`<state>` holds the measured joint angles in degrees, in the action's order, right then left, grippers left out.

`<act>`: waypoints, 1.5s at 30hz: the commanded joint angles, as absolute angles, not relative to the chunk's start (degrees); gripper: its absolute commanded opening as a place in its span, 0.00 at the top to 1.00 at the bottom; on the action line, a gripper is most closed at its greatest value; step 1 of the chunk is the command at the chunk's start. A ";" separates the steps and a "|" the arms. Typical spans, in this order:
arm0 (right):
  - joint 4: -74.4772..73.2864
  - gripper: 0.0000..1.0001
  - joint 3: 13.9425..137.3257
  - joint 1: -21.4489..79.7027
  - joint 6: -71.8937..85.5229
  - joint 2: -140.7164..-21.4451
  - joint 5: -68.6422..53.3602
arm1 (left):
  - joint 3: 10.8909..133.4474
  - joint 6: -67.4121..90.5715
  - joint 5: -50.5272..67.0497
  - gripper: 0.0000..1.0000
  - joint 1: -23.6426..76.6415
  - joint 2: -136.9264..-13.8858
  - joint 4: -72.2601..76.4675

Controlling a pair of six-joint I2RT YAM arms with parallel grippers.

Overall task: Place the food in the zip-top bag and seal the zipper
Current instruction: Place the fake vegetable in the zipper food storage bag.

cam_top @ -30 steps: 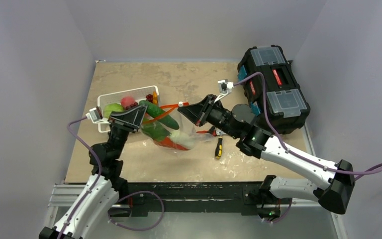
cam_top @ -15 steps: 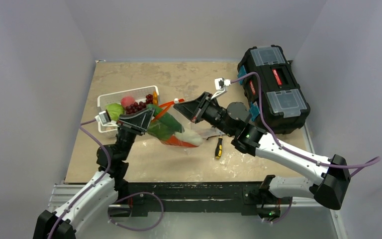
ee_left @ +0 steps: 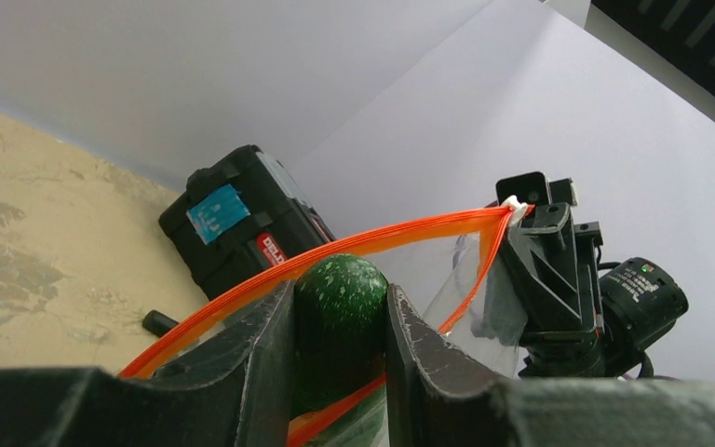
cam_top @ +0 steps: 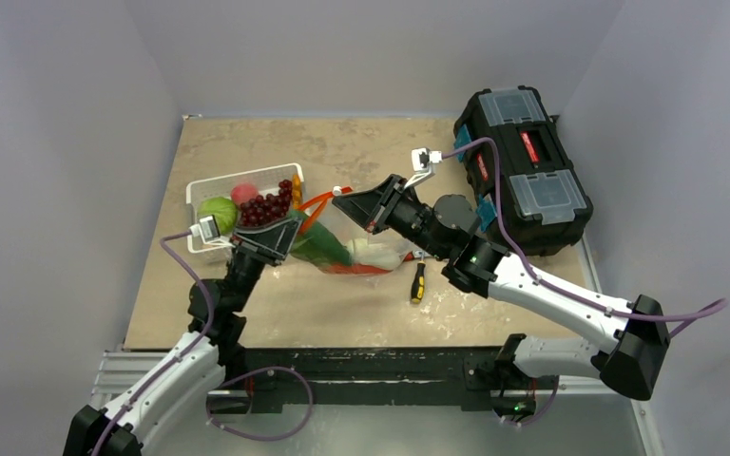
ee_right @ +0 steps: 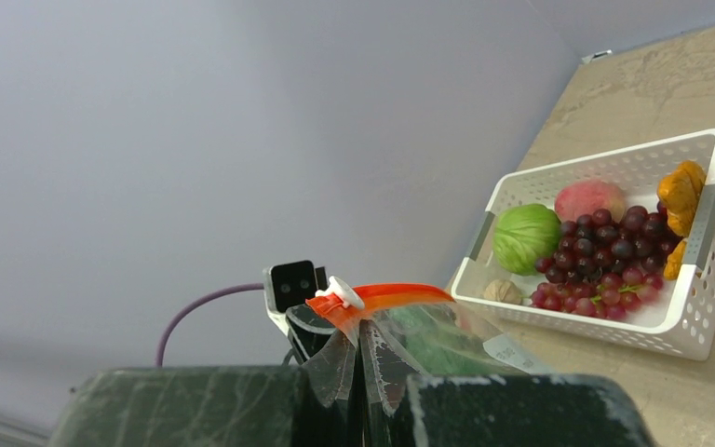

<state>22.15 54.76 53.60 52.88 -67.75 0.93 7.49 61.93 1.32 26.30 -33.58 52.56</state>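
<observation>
Green cucumber (ee_left: 340, 321), clamped in the left hand (cam_top: 285, 226), has moved nearer the right hand (cam_top: 344, 201), still pinching the zipper (ee_left: 410, 230).

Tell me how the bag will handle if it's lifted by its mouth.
Likely floppy: the bag is thin, crinkled film and sags below the zipper where the right fingers pinch it. Probably bottom-heavy, since food lies inside. The film looks glossy, so it may slip.

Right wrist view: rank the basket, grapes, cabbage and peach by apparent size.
1. white basket
2. grapes
3. cabbage
4. peach
The grapes partly hide the peach, so the order of the last two is uncertain.
</observation>
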 commanded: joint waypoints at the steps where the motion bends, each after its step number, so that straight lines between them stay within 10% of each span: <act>1: 25.88 1.00 57.51 53.53 53.37 -66.85 1.92 | 6.37 60.67 3.99 0.74 26.63 -30.31 46.63; 20: 24.87 1.00 56.92 53.44 51.71 -66.32 -1.13 | 25.96 45.96 15.69 0.53 26.54 -24.64 -4.76; 33: 25.12 1.00 57.26 53.44 51.69 -66.20 -1.19 | 28.74 50.38 20.35 0.94 26.54 -27.69 -3.23; 41: 24.31 1.00 56.77 53.44 51.00 -65.89 -1.03 | 39.03 38.29 41.23 0.95 26.50 -40.37 -14.64; 45: 23.43 1.00 56.11 53.48 50.36 -65.07 -0.48 | 44.09 34.03 42.73 0.79 26.44 -42.07 -21.61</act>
<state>20.99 54.76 53.60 51.37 -67.72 -1.04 38.79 40.93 35.29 26.33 -41.67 -13.50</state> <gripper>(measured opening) 0.003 0.311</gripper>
